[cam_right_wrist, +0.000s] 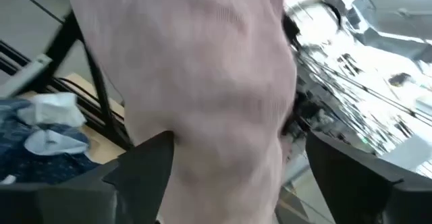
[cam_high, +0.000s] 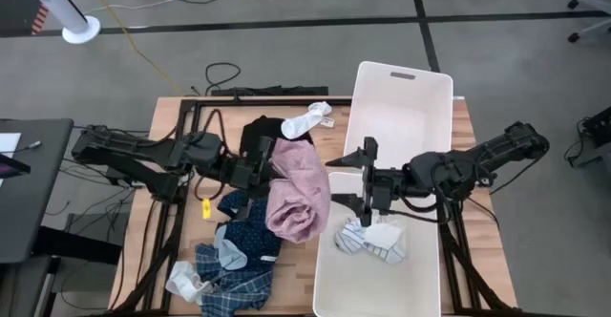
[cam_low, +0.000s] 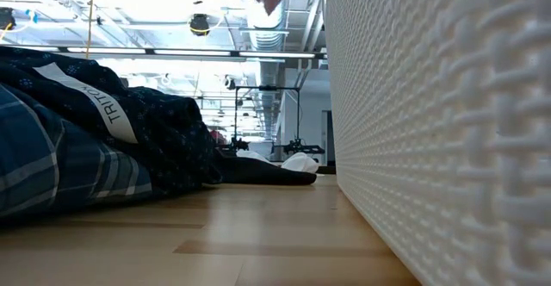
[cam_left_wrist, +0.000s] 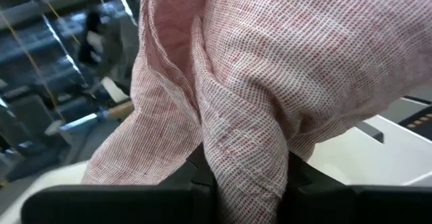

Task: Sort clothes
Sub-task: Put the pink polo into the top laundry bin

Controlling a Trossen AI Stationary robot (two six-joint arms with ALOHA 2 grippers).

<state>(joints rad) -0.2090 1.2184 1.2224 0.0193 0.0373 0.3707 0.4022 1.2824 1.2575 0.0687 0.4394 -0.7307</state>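
Left wrist view: pink piece (cam_left_wrist: 270,82) pinched in the left gripper (cam_left_wrist: 246,177), hanging in folds.

Clamped on a bunched fold of thin woven cloth, fingers (cam_left_wrist: 192,177) nearly together. Seen from above, held up over the table (cam_high: 172,116) beside the near white bin (cam_high: 325,279), between both arms. Right gripper (cam_right_wrist: 233,163) spread wide just beside the same cloth, holding nothing. Light, limp, likely to droop and drag; best taken by a gathered fold or an edge, not the flat. Below and beside: black shirt (cam_high: 260,131), white sock (cam_high: 307,121), navy dotted piece (cam_high: 250,229), blue plaid shirt (cam_high: 234,281). Grey-striped socks (cam_high: 370,241) already lying in the near bin; far bin (cam_high: 401,107) beyond.
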